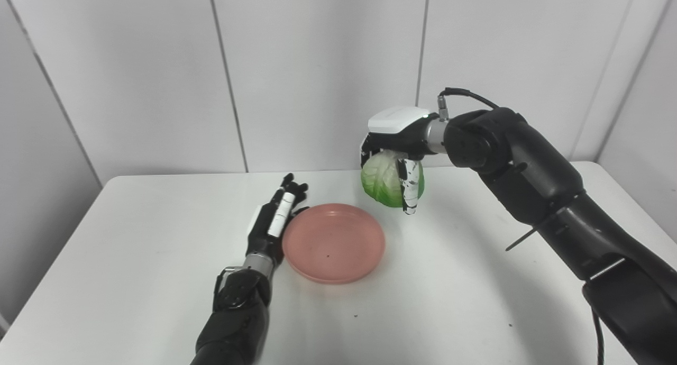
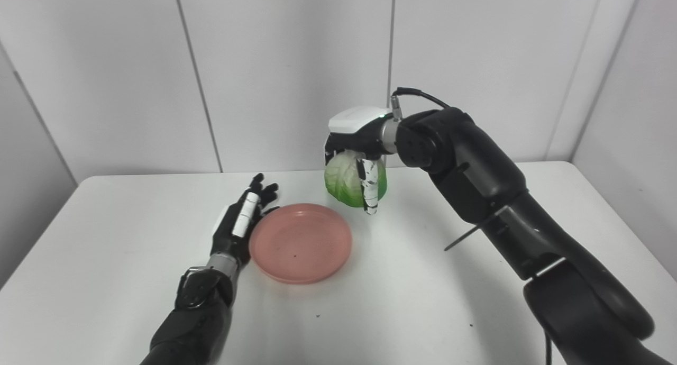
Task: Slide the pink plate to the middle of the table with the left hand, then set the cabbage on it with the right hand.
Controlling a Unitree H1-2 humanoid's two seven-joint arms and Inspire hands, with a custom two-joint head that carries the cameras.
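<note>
Cabbage [image 1: 386, 181] held in right hand [image 1: 396, 143], beside pink plate [image 1: 334, 243].

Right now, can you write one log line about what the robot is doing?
left robot hand: open, beside pink plate | right robot hand: holding cabbage in air | plate: empty | step: place cabbage

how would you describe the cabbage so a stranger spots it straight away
Start at the white table and find the pink plate near its middle. Just beyond the plate's far right edge, the right hand holds the cabbage in the air. It is the only green, leafy ball here.
</note>
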